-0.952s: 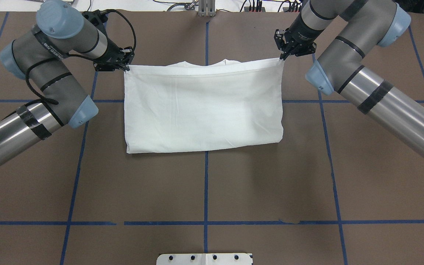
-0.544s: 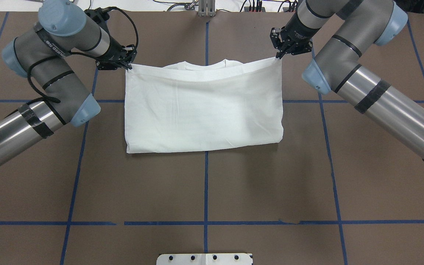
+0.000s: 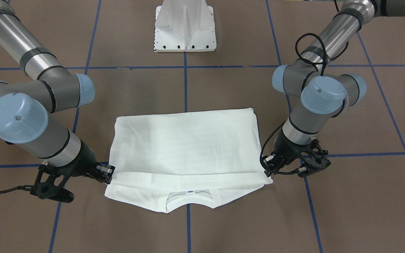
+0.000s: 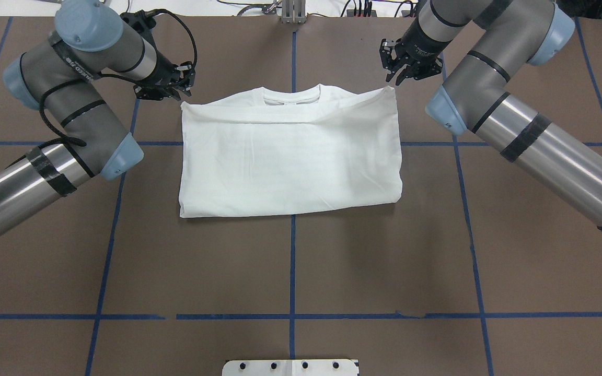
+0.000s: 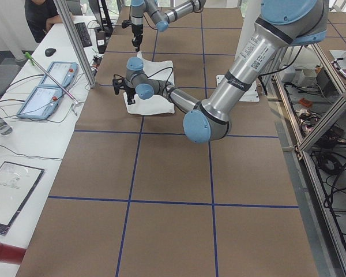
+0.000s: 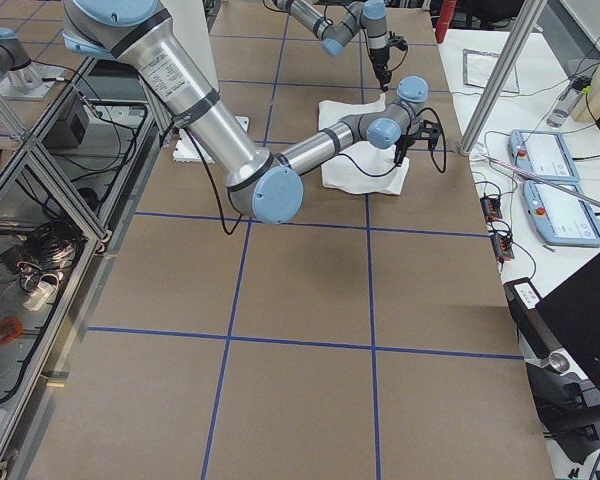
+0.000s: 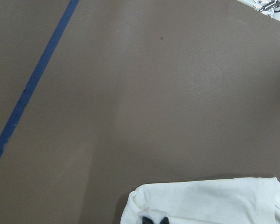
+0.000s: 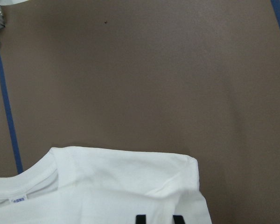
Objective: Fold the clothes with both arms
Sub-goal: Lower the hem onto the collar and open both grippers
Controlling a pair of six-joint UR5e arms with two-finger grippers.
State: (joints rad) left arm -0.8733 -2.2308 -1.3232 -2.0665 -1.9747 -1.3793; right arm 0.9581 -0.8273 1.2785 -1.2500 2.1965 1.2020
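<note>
The large white long-sleeved shirt (image 4: 290,156) is laid folded on the brown, blue-taped bench (image 4: 290,261), collar at the edge farthest from the robot. Just beyond its two far corners the black left gripper (image 4: 181,90) and black right gripper (image 4: 394,79) are held, jaws parted, nothing gripped.

shirt (image 4: 290,156) on table (image 4: 201,261) | left gripper (image 4: 182,92) beside far-left corner | right gripper (image 4: 392,79) beside far-right corner

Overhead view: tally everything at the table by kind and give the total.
White shirt: 1
Robot arms: 2, the left arm and the right arm
White pedestal base: 1
Total: 4
</note>
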